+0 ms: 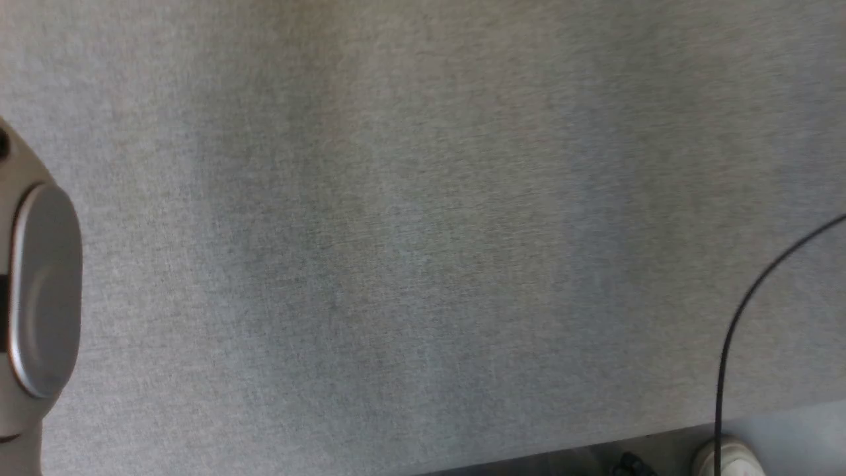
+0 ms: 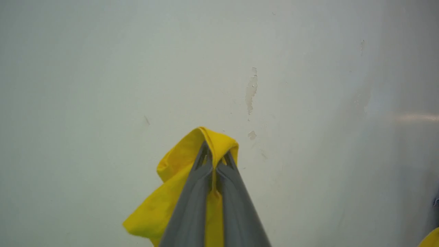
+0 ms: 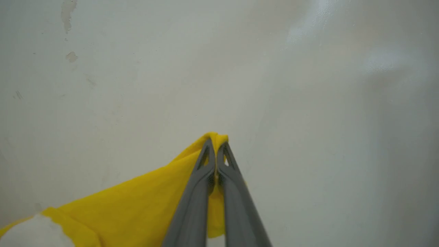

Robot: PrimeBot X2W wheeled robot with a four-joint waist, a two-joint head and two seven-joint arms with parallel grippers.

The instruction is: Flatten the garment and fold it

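**Yellow shirt pinched in both grippers, off the grey cloth**

Yellow cotton is filling the lower part of both wrist views. The left gripper point(image 2: 216, 151) is clamping its two dark fingers tight on a bunched fold of the garment point(image 2: 178, 164). The fabric is wrapping over the fingertips and trailing down toward the bottom edge of that view. The right gripper point(image 3: 216, 145) is pinching shut on another fold of the same garment point(image 3: 137, 202), which is stretching away to the lower left corner, where a white patch point(image 3: 34, 233) of the print is showing.

Behind the cloth in both wrist views, a pale painted surface point(image 2: 85, 68) is lying well apart from the fingers, with a chipped patch point(image 2: 251, 90) marking it; whether the shirt is touching it cannot be told.

In the head view, grey woven cloth point(image 1: 423, 231) is covering the tabletop. A pale forearm joint point(image 1: 39, 291) with a silver cap is sitting over its left edge. A black cable point(image 1: 733, 330) is curving across the right side, down past the near edge, beside the toe of a pale shoe point(image 1: 730, 459).
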